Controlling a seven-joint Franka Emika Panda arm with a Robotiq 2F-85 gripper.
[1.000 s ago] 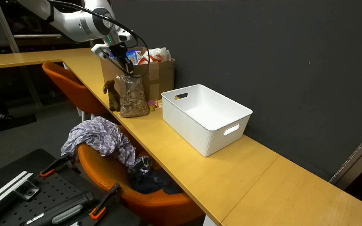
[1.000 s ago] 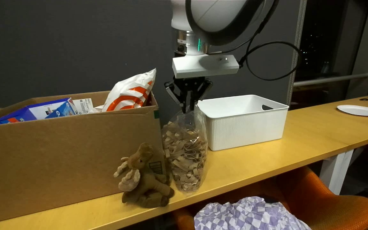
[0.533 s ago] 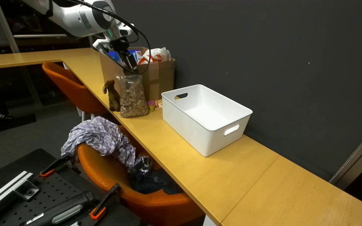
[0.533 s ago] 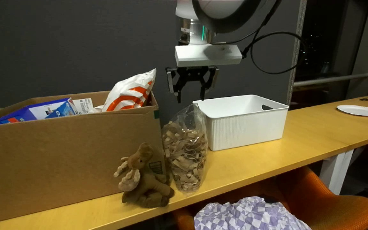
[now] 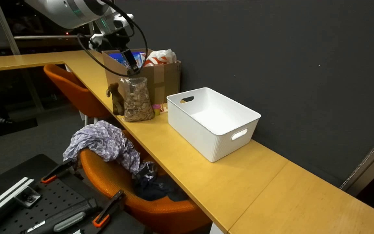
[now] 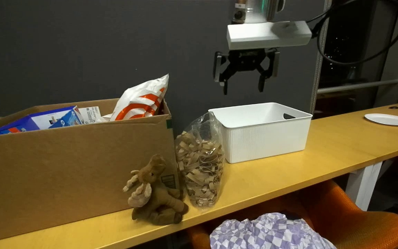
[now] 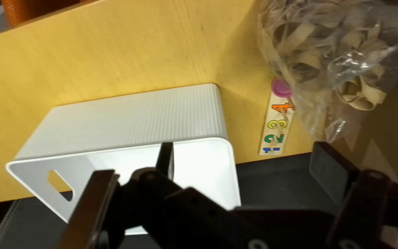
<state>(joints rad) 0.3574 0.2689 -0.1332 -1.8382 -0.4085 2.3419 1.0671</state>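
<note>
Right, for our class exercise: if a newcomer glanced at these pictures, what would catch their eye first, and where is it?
Probably the bin, bright white on the yellow table against the dark wall. Next, perhaps, the clear bag of tan strips standing beside the box, with a plush toy sitting near the table's edge. The claw might come third, hanging open and empty, higher than bag and bin.

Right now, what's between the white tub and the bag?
In the wrist view, a number strip and a purple lid lie between the tub and the bag.
</note>
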